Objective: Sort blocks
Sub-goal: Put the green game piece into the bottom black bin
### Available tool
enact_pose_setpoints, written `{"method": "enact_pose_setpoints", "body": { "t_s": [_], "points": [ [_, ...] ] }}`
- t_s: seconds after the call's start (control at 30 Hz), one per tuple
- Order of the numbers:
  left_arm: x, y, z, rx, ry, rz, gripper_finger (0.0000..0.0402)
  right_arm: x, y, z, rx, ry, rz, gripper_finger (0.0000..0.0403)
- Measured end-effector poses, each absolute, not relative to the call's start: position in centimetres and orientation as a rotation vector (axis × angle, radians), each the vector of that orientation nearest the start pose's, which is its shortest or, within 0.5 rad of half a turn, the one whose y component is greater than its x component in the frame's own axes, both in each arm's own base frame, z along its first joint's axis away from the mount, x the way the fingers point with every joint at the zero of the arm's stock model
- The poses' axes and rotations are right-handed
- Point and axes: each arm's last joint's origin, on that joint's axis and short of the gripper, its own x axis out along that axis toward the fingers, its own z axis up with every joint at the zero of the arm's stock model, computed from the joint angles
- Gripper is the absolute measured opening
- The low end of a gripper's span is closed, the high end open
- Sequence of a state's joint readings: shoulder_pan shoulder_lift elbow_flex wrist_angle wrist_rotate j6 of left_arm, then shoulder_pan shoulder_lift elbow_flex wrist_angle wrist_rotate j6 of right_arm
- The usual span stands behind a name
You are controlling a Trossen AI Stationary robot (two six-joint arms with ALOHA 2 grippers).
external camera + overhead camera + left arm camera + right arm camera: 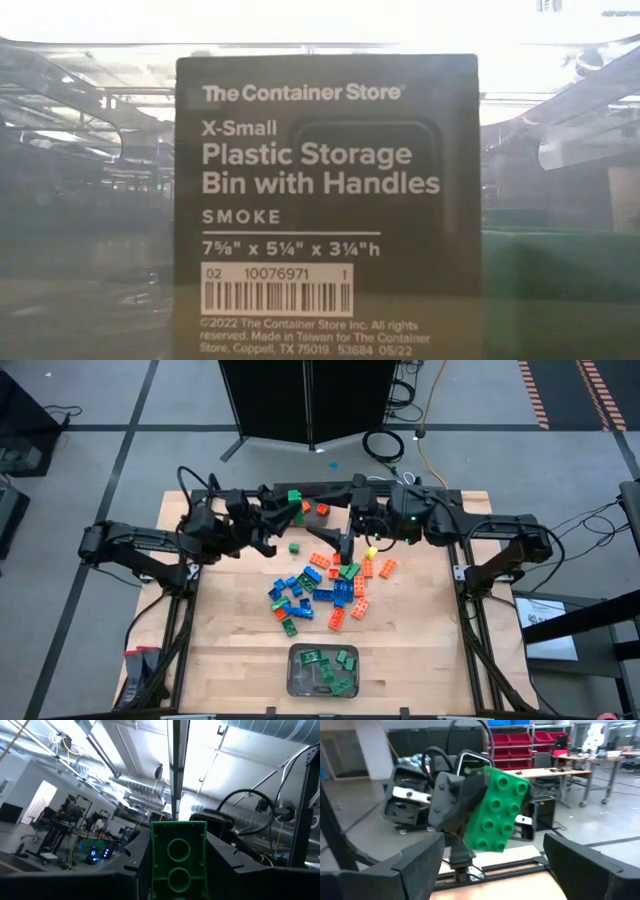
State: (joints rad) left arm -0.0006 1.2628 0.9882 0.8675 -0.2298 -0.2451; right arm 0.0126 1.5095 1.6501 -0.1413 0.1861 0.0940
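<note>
The left gripper (470,810) is raised above the far part of the wooden surface (230,650), its fingers (135,865) closed on a green studded brick (178,855) that sits upright between them, studs facing out. From the right wrist view the same brick (496,810) is tilted, pinched on its side by the left fingers. In the high view it shows as a small green block (295,496) at the tip of the left arm.

The right gripper (346,546) hangs just beyond the pile, its fingers (420,865) spread wide with nothing between them.

The remaining loose blocks (325,592), in orange, green and blue, lie in a scattered heap at the middle of the surface, with a few more near the far edge.

A grey translucent bin (292,682) stands at the near edge of the surface and holds several green bricks (346,658). The low view is filled by the bin's label (320,200).
</note>
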Motion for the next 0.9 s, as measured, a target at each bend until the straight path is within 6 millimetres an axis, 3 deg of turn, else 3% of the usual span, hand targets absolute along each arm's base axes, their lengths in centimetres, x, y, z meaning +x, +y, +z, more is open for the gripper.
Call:
{"method": "enact_pose_setpoints", "body": {
  "t_s": [0.43,0.7,0.9],
  "points": [
    [28.4,0.6,39.1,-0.284,-0.612,0.144,0.0123,34.9,-0.9,45.3,0.15,-0.022,-0.136,0.0336],
    [28.2,0.6,39.4,-0.285,-0.65,0.132,0.0123,34.9,-1.4,45.3,0.147,-0.023,-0.132,0.0335],
    [28.2,0.6,39.4,-0.283,-0.653,0.126,0.0123,35.0,-1.9,45.2,0.146,-0.02,-0.142,0.0308]
  ]
}}
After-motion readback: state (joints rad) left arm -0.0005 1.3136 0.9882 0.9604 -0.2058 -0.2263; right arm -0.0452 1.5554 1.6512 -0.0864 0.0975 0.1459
